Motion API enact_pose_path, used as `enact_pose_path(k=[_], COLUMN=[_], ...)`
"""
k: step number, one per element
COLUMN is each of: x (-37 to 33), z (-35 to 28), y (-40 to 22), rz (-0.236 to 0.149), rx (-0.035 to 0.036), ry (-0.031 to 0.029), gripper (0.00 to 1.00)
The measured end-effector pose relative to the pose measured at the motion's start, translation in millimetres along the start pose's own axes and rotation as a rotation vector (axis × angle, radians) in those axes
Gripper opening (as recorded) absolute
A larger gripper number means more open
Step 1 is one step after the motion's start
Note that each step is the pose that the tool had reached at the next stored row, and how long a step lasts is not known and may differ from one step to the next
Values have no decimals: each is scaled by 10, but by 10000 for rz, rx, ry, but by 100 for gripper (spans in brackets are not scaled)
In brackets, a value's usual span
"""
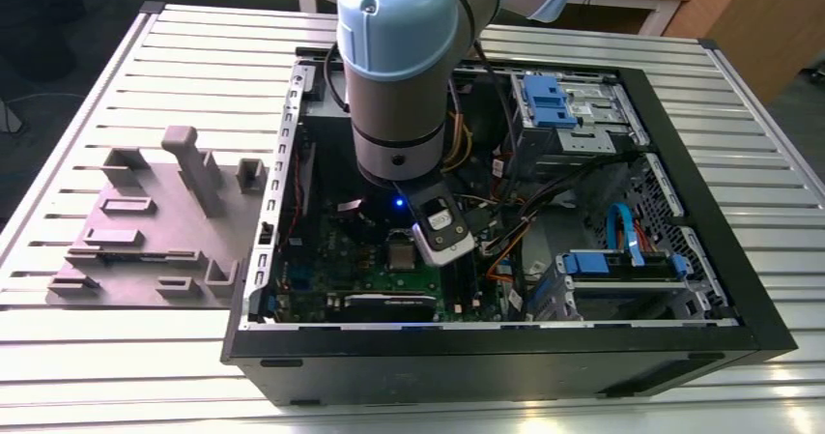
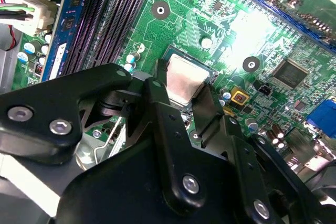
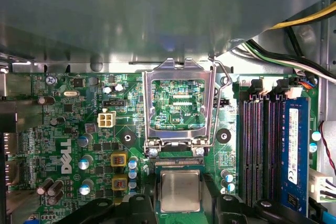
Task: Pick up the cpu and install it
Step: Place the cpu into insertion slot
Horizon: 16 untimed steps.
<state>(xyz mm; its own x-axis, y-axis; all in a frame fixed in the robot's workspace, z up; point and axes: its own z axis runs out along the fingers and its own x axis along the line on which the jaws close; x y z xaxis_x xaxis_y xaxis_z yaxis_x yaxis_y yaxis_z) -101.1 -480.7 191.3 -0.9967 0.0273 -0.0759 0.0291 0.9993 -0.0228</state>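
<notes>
Two fingers (image 2: pixel 157 108) pinch the cpu (image 2: pixel 184 80) by opposite edges, close beside the raised socket frame (image 3: pixel 147 108).

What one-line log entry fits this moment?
claw: shut on chip | chip: at socket, seating unclear | metal frame: flipped open | arm: inside computer case

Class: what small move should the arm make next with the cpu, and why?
Probably ease the cpu straight down a touch: the gripper holds it by two sides right over the socket, the metal frame stands open, and whether it is fully seated cannot be told.
</notes>
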Motion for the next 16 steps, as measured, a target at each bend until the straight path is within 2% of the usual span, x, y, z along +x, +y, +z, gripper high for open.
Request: enact_pose_path(k=[4,5,16], x=[0,0,0], z=[-2,-2,-1], y=[-1,-1,-2], rz=[-1,0,-1], rx=[4,3,-1], ry=[2,2,-1], gripper=[45,41,41])
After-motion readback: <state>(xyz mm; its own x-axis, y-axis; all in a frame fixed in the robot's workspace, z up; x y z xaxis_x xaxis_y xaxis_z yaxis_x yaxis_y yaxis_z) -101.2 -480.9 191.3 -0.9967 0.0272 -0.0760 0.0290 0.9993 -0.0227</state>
